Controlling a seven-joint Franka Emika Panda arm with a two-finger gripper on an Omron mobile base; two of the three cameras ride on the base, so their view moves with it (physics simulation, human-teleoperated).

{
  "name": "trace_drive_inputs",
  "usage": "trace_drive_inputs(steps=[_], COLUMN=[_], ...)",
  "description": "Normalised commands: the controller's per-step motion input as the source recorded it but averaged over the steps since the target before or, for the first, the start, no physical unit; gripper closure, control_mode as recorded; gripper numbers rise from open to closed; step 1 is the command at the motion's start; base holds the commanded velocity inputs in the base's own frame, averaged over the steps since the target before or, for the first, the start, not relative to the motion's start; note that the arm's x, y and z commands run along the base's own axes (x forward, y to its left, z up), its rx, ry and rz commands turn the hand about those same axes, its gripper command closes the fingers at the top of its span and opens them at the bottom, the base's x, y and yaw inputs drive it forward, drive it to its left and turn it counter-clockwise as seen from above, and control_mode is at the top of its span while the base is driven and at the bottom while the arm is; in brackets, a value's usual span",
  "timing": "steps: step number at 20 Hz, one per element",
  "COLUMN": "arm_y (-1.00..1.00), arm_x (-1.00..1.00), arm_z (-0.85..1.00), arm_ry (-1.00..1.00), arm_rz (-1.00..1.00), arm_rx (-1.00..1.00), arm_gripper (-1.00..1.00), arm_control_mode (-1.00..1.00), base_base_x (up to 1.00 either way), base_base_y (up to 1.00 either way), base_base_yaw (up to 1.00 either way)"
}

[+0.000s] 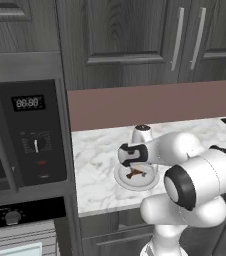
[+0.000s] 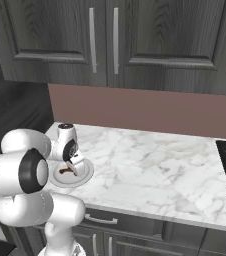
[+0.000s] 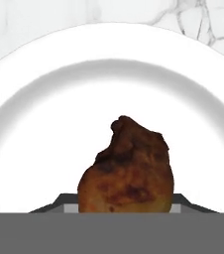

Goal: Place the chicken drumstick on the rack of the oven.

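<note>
One golden-brown chicken drumstick [image 3: 126, 171] on plate [image 3: 29, 124]

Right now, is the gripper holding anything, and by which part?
The gripper is down over the plate with the chicken drumstick between its fingers, around one end; whether the jaws have clamped it cannot be told.
</note>
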Motion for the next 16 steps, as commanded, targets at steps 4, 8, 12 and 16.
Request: trace_drive_inputs(steps=[4,8,12,16], arm_y=[0.0,0.0,0.11,0.27], arm_x=[-0.08,-0.39,-0.58,-0.61], arm_z=[0.48,0.72,0.85,0.9], arm_ry=[0.04,0.0,0.0,0.0], arm_rz=[-0.05,0.0,0.0,0.0], arm_rx=[0.01,0.0,0.0,-0.01], arm_gripper=[1.0,1.0,1.0,1.0], arm_control_mode=[-1.0,-1.0,-1.0,-1.0], base_base_x=[0.0,0.0,0.0,0.0], base_base_y=[0.0,0.0,0.0,0.0], base_base_yaw=[0.0,0.0,0.0,0.0])
